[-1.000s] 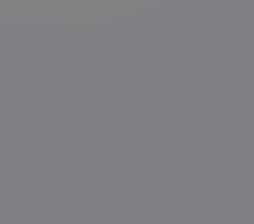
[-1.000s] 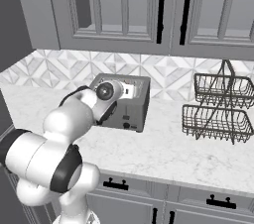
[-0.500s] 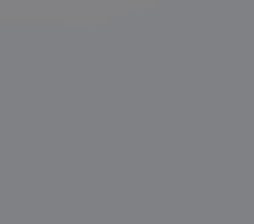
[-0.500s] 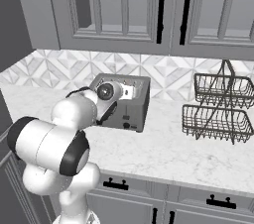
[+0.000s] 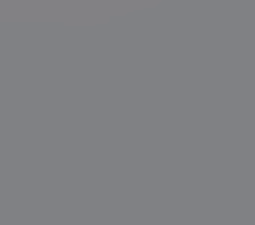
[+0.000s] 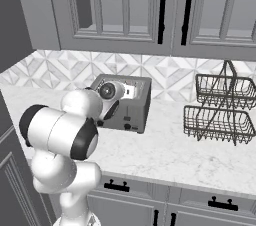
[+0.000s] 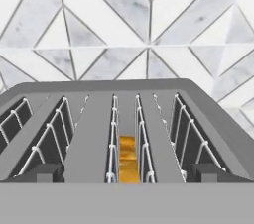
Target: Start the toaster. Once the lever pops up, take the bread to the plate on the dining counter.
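Grey toaster (image 6: 122,103) on white marble counter (image 6: 170,152) below grey cabinets (image 6: 150,10), bread (image 7: 128,161) sunk in middle slot, gripper (image 7: 127,174) above toaster with jaws spread wide, holding nothing, 2-tier wire basket (image 6: 220,107) beside toaster.

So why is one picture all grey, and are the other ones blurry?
Left base view: plain flat grey, with just a thin dark mark in the top right corner. Right base view: sharp, evenly lit, with no visible shadows under the toaster and wire basket. Hand view: clear, the toaster slots crisp, an orange-brown slice showing in the middle slot.
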Controlling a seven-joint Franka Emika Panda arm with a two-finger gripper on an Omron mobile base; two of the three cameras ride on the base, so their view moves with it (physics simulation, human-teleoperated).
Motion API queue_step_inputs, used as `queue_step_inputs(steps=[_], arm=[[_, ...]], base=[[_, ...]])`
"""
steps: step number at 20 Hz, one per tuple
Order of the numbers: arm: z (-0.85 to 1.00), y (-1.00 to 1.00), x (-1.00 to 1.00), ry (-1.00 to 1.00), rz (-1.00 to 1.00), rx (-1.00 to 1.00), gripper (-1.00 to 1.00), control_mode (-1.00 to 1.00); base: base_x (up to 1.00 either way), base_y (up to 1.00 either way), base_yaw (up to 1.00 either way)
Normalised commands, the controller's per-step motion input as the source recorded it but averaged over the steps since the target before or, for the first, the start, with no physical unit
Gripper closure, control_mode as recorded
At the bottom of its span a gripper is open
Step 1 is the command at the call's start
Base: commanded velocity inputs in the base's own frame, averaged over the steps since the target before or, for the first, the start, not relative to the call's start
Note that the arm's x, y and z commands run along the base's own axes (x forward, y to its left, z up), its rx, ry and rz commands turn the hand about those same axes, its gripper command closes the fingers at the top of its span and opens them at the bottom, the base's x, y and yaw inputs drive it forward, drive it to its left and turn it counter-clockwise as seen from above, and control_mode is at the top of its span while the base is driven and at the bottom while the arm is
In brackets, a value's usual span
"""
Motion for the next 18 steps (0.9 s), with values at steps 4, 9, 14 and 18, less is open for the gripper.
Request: queue_step_inputs(steps=[4, 9, 14, 18], arm=[[-0.07, 0.00, 0.09, 0.00, 0.00, 0.00, -1.00, -1.00], [-0.14, -0.02, 0.00, 0.05, 0.00, 0.00, -1.00, -1.00], [-0.02, -0.04, 0.00, 0.05, 0.00, 0.00, -1.00, -1.00], [0.00, -0.01, -0.01, 0.10, 0.00, 0.00, -1.00, -1.00]], base=[[0.00, 0.00, 0.00], [0.00, 0.00, 0.00], [0.00, 0.00, 0.00], [0.00, 0.00, 0.00]])
